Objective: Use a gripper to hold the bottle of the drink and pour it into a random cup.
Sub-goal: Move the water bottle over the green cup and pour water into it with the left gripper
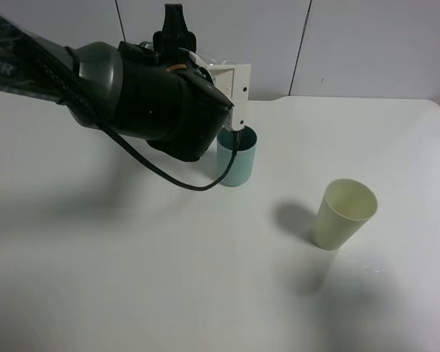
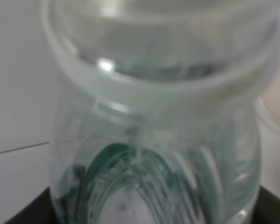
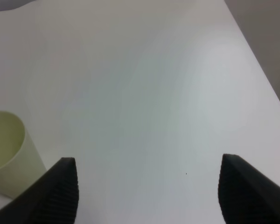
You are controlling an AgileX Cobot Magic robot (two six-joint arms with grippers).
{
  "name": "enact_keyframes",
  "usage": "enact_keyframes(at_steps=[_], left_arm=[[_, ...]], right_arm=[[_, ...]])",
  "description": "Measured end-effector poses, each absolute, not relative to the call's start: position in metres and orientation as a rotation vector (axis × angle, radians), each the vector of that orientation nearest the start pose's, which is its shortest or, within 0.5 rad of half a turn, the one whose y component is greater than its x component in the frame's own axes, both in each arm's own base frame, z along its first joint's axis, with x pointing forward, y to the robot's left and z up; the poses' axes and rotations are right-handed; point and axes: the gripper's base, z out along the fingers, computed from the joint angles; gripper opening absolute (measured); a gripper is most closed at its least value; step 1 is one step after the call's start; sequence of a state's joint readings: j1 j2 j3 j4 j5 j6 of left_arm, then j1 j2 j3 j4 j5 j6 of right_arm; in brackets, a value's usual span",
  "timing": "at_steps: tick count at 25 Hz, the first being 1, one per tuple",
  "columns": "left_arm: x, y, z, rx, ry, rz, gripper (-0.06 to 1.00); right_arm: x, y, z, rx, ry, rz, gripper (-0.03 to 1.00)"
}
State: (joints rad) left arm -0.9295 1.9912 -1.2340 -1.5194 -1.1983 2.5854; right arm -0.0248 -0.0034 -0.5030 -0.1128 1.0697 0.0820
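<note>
The bottle of the drink [image 2: 154, 140] is pinched between the fingers of the left claw [image 2: 149, 210], apparently so that its open mouth can be tipped over the blue cup [image 1: 240, 165] just beneath that claw. The right claw [image 3: 147, 191] is spread and empty, with the yellow cup [image 3: 7, 149] beside it seemingly not needed for this pour.

A plain white counter [image 1: 132, 293] is seen across most of the high view, matte and marked only by soft grey shadows [image 1: 37, 205]. Behind it, a pale wall [image 1: 374, 44] is divided into panels by thin dark seams [image 1: 302, 48]. A greyer surface [image 3: 270, 42] is shown past the counter's edge.
</note>
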Motion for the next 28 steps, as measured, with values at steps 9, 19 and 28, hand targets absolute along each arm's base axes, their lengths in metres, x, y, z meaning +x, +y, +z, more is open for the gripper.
enact_keyframes(at_steps=[9, 19, 28], left_arm=[[0.3008, -0.2615, 0.2094, 1.247, 1.559, 1.379, 0.54], [0.3018, -0.2632, 0.2119, 1.251, 1.515, 1.390, 0.54], [0.3018, -0.2632, 0.2119, 1.251, 1.515, 1.390, 0.54]], right_arm=[[-0.0066, -0.0088, 0.2778, 0.115, 2.040, -0.099, 0.63], [-0.0066, -0.0088, 0.2778, 0.115, 2.040, -0.099, 0.63], [-0.0066, -0.0088, 0.2778, 0.115, 2.040, -0.099, 0.63]])
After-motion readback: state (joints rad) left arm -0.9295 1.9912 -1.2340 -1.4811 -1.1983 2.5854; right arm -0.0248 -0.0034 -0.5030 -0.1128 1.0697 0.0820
